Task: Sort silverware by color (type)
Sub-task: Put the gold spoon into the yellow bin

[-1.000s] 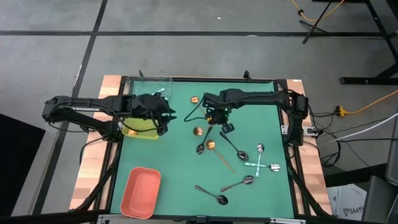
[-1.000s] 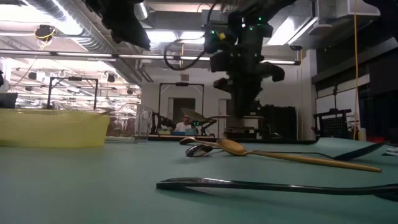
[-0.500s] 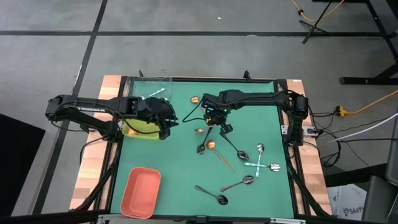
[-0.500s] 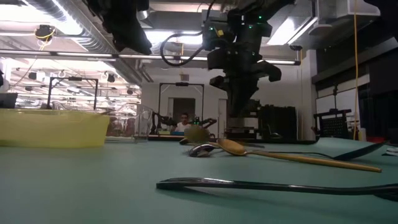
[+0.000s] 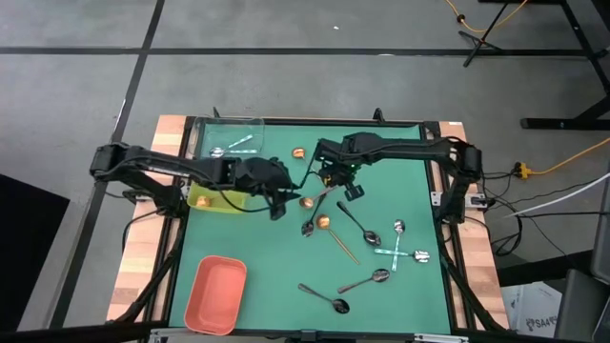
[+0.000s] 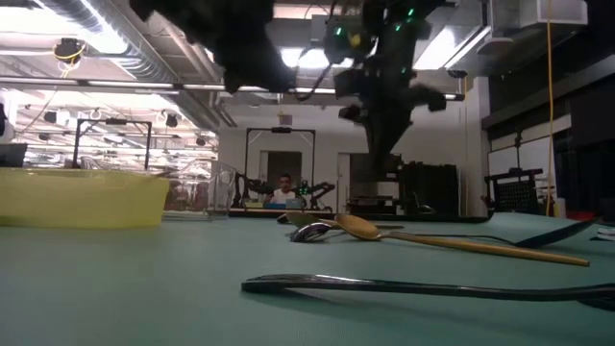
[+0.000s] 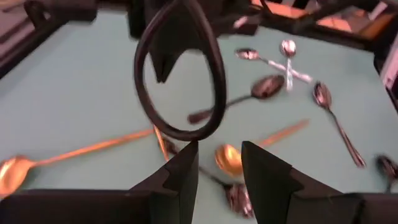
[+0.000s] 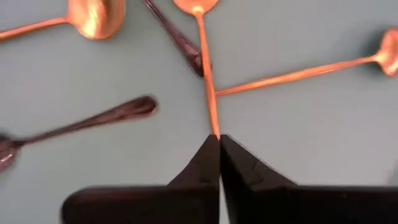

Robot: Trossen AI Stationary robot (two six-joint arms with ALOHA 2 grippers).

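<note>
Copper, dark and silver spoons lie scattered on the green mat (image 5: 400,171). My right gripper (image 5: 335,189) is shut on nothing, above one copper spoon (image 8: 204,62), whose bowl (image 5: 307,200) points toward the table's left. My left gripper (image 5: 279,208) hangs open over the mat just left of that bowl, holding nothing. In the left wrist view a black cable loop (image 7: 180,68) hangs ahead of its fingers (image 7: 186,177). Another copper spoon (image 5: 326,223) and a dark spoon (image 5: 308,228) lie flat close by. My right gripper is above the free end of the copper spoon's handle (image 8: 214,127), with nothing between its two fingertips. The fingers come from above, pointing steeply down. The spoon is below them; whether its bowl rests on the mat I cannot tell.
A clear tray (image 5: 233,138) with silver spoons sits at the far left, a yellow-green tray (image 5: 212,199) under my left arm, a salmon tray (image 5: 216,293) at the near left. Dark spoons (image 5: 329,303) and crossed silver spoons (image 5: 405,253) lie at the near right.
My left gripper has moved from over the yellow-green tray toward the table's right and down, out over the mat beside the copper spoon's bowl. My right gripper has risen a little, still shut, now holding nothing.
</note>
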